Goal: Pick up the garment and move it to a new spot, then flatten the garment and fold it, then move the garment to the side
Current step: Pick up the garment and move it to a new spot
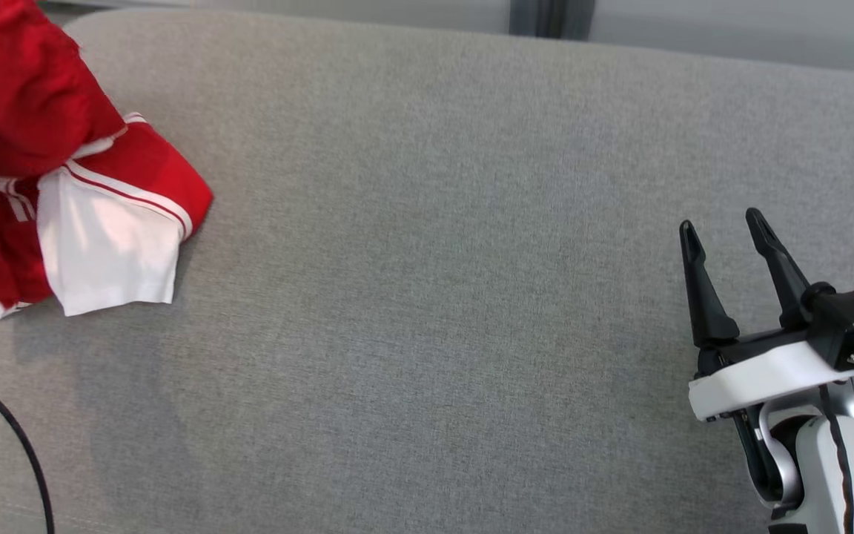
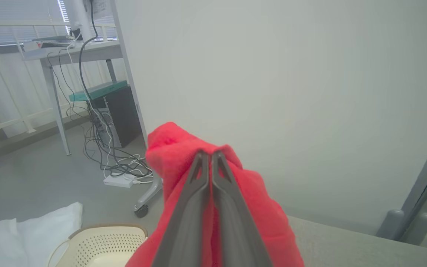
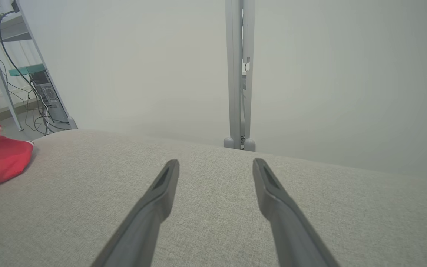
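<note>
The grey cloth-covered desk (image 1: 434,297) takes up most of the head view, and the greater part of it lies bare. The garment (image 1: 101,200), a red jersey with white panels and striped trim, is found at the desk's far left. Its lower part is heaped on the cloth, while its upper part is drawn up off the desk.

The right pincer (image 1: 723,226) is held above the desk's right side with its fingers spread wide and nothing between them. The left pincer (image 2: 210,154) is seen closed tight at the desk's left end, with red fabric bunched around its tips. A fold appears to be caught there, though how much cloth is held cannot be made out. A pale perforated basket (image 2: 102,237) is seen below the desk's left end.

The jersey is judged light, soft and limp. It can be expected to sag and drag from a single pinch, and the smooth knit may slip. A firmer hold would be had at a hem or shoulder seam, with a second grip taken along the same edge for flattening.
</note>
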